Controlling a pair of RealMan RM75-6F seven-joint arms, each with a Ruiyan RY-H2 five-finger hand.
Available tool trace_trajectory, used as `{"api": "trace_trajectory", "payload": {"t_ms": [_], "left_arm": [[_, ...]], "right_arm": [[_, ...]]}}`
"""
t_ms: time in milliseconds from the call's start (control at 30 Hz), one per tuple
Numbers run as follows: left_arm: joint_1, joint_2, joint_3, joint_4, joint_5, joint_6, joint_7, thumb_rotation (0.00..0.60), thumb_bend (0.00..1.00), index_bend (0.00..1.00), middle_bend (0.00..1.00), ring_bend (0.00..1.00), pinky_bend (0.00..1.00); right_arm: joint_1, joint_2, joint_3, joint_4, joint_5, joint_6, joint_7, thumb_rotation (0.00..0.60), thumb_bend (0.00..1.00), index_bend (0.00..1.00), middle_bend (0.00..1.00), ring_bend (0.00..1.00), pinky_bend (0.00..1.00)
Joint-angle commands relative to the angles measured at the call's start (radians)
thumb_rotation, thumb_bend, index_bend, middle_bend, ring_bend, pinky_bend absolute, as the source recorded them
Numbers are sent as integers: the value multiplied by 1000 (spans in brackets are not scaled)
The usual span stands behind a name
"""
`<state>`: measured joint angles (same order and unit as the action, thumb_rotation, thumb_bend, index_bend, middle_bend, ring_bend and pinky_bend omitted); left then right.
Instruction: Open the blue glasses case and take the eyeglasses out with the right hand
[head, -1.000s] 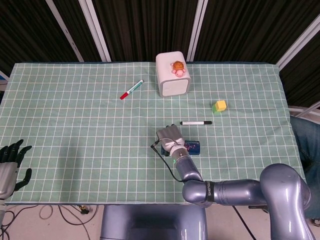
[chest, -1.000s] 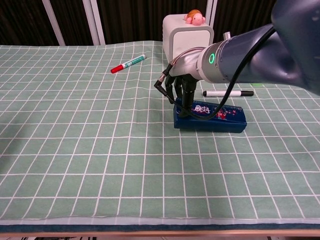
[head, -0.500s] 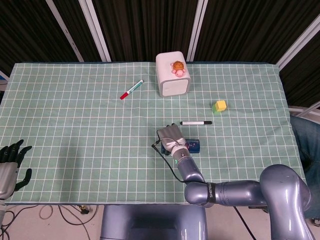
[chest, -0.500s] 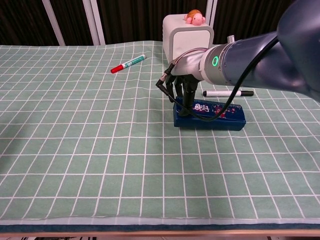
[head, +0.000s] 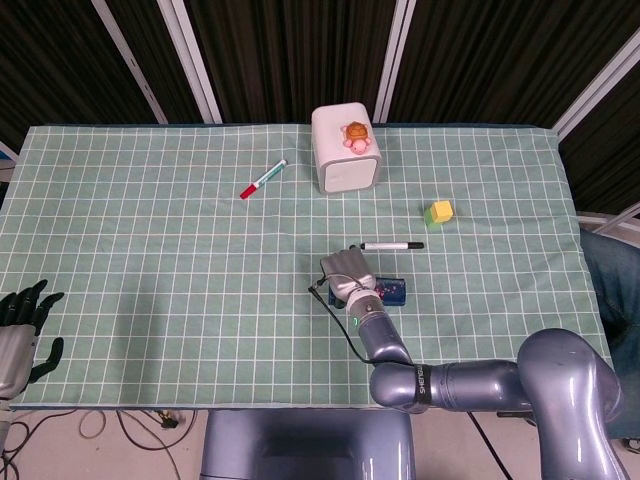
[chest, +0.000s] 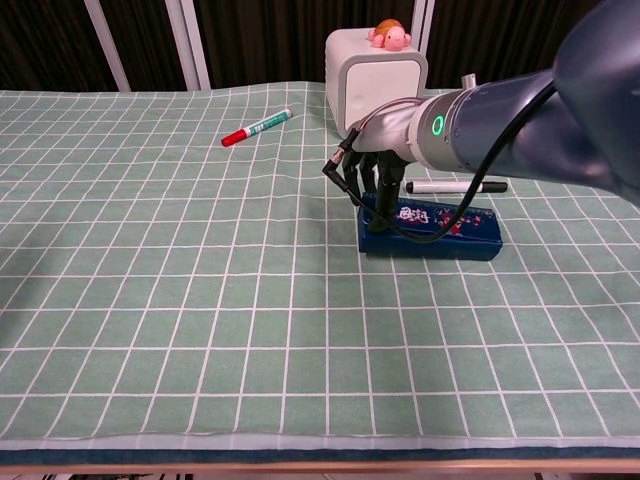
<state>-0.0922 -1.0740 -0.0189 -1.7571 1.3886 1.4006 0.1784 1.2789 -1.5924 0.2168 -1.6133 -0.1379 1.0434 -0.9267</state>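
Observation:
The blue glasses case lies closed on the green checked cloth, right of centre; the head view shows only its right end past my arm. My right hand stands over the case's left end, fingers pointing down and touching it, with nothing clasped between them. From above, the same hand covers most of the case. My left hand hovers over the table's near left corner, fingers apart and empty. No eyeglasses are visible.
A black marker lies just behind the case. A white box with a turtle toy on top stands at the back. A red marker lies back left, and a yellow cube lies to the right.
My right hand has shifted a little to the right, and the blue case has slid right with it. The left hand has stayed put.

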Motion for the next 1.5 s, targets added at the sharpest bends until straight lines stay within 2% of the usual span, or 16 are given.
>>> {"api": "trace_trajectory", "payload": {"t_ms": [33,367,667,933,1100,1433,1500], "left_arm": [[0,0,0,-1,0,-1,0,600,462,153,0,0,53],[0,1,1,-3,-3,-3,0,600,462,153,0,0,53],[-1,2,1,-4,-4,-4,-1,600,462,153,0,0,66],[-2,4,2,-4,-8,-9,0,600,462,152,0,0,70],[-2,4,1,-5,-8,-8,0,600,462,152,0,0,70],[-1,4,1,-4,-7,-6,1,600,462,152,0,0,70],[-1,4,1,-4,-7,-6,0,600,462,152,0,0,70]], "right_arm": [[-3,-5,-2,3,-3,12,2,600,1000,440,605,359,239],[-7,-19,-16,15,0,45,-27,600,1000,440,562,360,239],[-5,-25,-23,25,58,30,-71,600,923,440,508,347,239],[-2,-33,-23,35,91,28,-99,600,804,408,320,258,239],[-4,-38,-19,41,91,36,-102,600,791,381,263,219,239],[-15,-42,-18,49,83,42,-105,600,787,367,247,208,239],[-17,-42,-19,54,80,43,-107,600,743,362,246,204,239]]}}
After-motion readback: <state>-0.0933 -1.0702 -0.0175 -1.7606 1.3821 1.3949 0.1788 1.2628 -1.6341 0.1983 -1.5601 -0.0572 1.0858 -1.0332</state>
